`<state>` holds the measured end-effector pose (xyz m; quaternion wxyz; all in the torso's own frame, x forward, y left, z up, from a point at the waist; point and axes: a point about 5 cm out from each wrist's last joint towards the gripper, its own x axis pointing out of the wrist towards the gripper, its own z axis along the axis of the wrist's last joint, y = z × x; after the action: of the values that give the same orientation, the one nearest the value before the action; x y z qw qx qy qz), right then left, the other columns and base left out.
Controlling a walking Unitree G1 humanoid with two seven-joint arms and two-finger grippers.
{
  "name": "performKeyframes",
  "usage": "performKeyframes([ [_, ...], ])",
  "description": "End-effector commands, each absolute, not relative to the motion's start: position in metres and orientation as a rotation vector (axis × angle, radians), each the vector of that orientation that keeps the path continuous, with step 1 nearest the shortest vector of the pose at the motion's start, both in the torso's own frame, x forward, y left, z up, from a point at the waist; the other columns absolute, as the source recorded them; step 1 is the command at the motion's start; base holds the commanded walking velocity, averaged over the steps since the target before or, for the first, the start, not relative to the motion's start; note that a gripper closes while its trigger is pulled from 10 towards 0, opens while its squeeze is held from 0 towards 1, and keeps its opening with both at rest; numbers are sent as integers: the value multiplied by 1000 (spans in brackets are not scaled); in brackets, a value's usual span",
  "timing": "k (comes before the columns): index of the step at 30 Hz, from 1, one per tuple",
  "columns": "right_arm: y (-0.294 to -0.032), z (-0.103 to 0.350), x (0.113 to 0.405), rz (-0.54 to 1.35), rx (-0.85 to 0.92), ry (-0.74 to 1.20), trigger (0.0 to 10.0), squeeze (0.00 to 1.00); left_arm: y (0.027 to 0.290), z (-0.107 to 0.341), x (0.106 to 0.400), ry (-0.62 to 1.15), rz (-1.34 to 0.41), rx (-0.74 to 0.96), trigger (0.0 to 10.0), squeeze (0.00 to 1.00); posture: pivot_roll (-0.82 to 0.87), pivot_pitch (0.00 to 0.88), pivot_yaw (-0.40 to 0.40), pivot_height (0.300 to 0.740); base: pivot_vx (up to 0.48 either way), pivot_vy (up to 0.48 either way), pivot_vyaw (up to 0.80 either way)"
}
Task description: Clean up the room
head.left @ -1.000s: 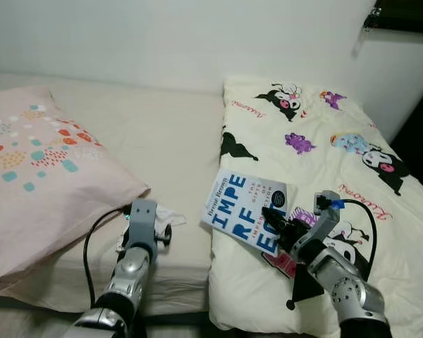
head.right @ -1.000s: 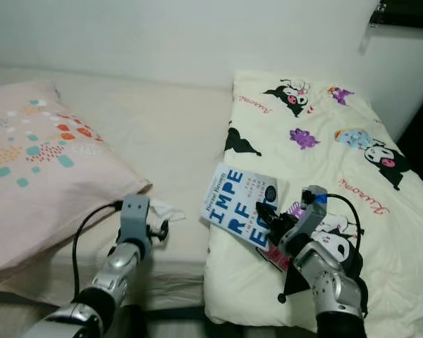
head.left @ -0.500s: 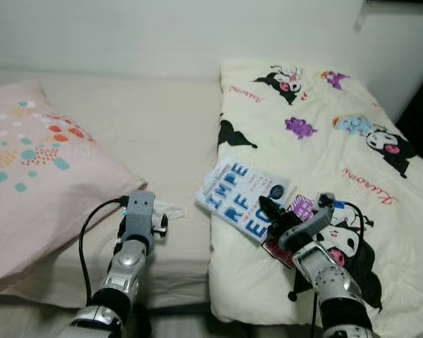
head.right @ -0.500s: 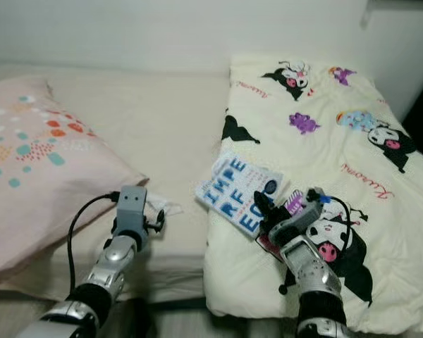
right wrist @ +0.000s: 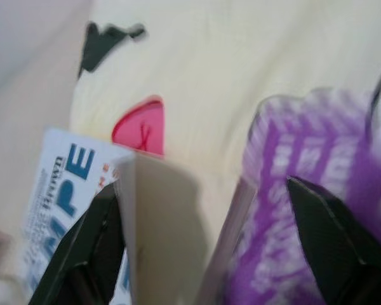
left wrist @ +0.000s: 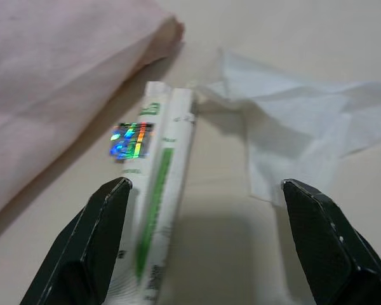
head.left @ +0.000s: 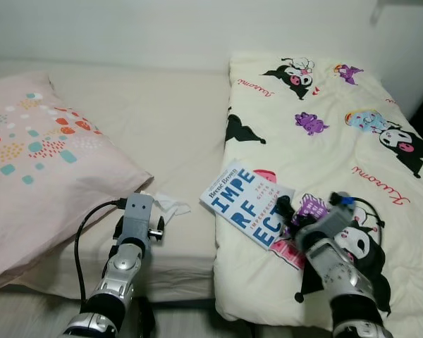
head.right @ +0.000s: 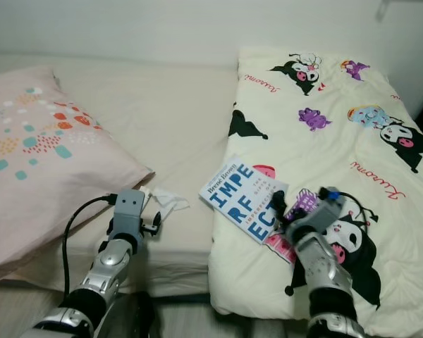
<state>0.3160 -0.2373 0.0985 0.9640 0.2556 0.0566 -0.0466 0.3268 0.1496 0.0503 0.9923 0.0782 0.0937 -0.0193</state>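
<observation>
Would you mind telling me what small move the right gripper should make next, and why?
Probably ease the right gripper forward a little and shut it on the book's near edge. Its jaws stand open at the book's corner where it lies on the cartoon-print quilt, and the right wrist view shows the cover's edge between them, not yet pinched.

Both silver arms reach forward and up from the lower edge of the head views. The left gripper (left wrist: pixel 203 241) is held level at the end of a nearly straight forearm, its two black fingers (left wrist: pixel 98 235) spread wide apart. The right gripper (right wrist: pixel 203 248) is turned inward on a bent wrist, its fingers (right wrist: pixel 324 241) likewise parted with a clear gap between them.
</observation>
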Motion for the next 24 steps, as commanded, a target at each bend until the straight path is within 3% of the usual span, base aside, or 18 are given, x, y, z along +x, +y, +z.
performKeyframes([
  [1, -242, 111, 315, -114, 435, 58, 10000, 1000, 150, 45, 323, 212, -47, 163, 10000, 0, -1, 200, -7, 514, 0, 0, 0],
  [5, -243, 145, 316, -67, 342, -84, 10000, 1000, 144, 45, 323, 209, -64, 163, 10000, 0, -4, 200, -2, 514, 0, 0, 0],
  [6, -236, 154, 318, -8, 338, -117, 10000, 643, 143, 45, 323, 207, -66, 169, 10000, 0, -5, 201, -2, 514, 0, 0, 0],
  [7, -224, 162, 322, 81, 345, -136, 10000, 0, 142, 46, 323, 199, -65, 185, 10000, 0, -4, 205, -6, 514, 0, 0, 0],
  [9, -215, 167, 325, 140, 349, -146, 10000, 0, 142, 46, 323, 193, -65, 197, 10000, 0, -4, 205, -6, 514, 0, 0, 0],
  [10, -183, 180, 331, 351, 352, -158, 10000, 0, 143, 51, 327, 173, -32, 224, 10000, 0, 0, 212, -9, 514, 0, 0, 0],
  [13, -162, 186, 332, 479, 349, -155, 10000, 0, 147, 56, 330, 155, 5, 232, 10000, 0, 0, 217, -11, 514, 0, 0, 0],
  [18, -147, 188, 333, 561, 353, -135, 10000, 0, 152, 63, 335, 134, 49, 245, 10000, 0, 1, 224, -13, 514, 0, 0, 0],
  [20, -129, 178, 342, 620, 335, -66, 10000, 0, 166, 73, 341, 107, 123, 263, 10000, 0, 9, 243, -16, 514, 0, 0, 0],
  [24, -118, 165, 352, 620, 294, 10, 10000, 0, 179, 81, 345, 95, 168, 267, 10000, 0, 21, 259, -21, 514, 0, 0, 0],
])
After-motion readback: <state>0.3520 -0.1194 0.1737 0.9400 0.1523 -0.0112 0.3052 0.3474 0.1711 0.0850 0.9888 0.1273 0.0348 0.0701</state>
